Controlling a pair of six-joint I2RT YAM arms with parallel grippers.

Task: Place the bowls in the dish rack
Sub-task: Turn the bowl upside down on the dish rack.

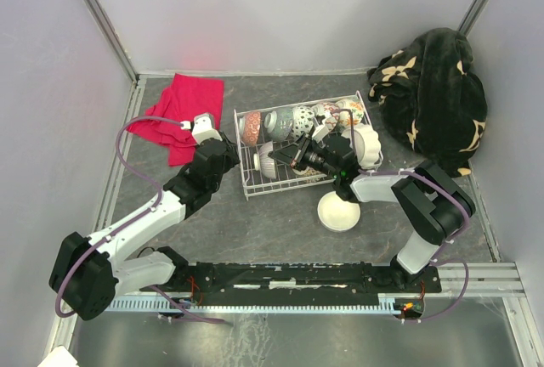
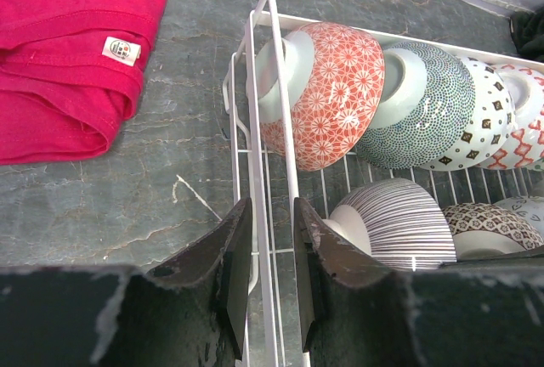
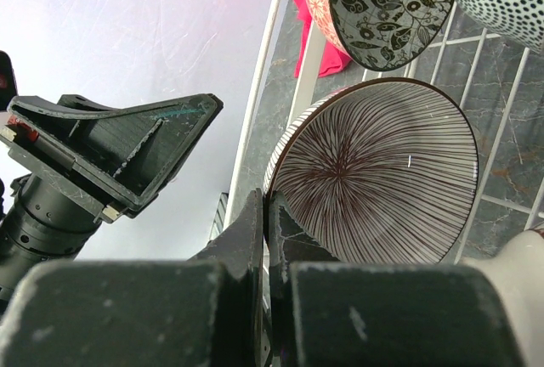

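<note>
Grey, stone-look table [image 1: 255, 223] under white walls carries everything. Among the bowls, the striped bowl [image 3: 382, 180] is the one in hand. It stands on edge at the left end of the near row of the dish rack [image 1: 242, 150], with its inside facing the right wrist camera. It looks like glazed ceramic, so I judge it stiff, smooth, fairly heavy for its size, and liable to chip against wire or a neighbour. The thin rim is the only practical hold, and a pinch there could let the bowl swing. The right gripper [image 3: 266, 214] is clenched on that rim, one finger inside and one outside. Behind it, patterned bowls lean on edge along the far side. The left gripper [image 2: 272, 214] straddles the rack's left end wire with its jaws drawn in around it, apparently steadying the rack. One white bowl [image 1: 340, 212] sits on the table just in front of the rack, not yet loaded.
</note>
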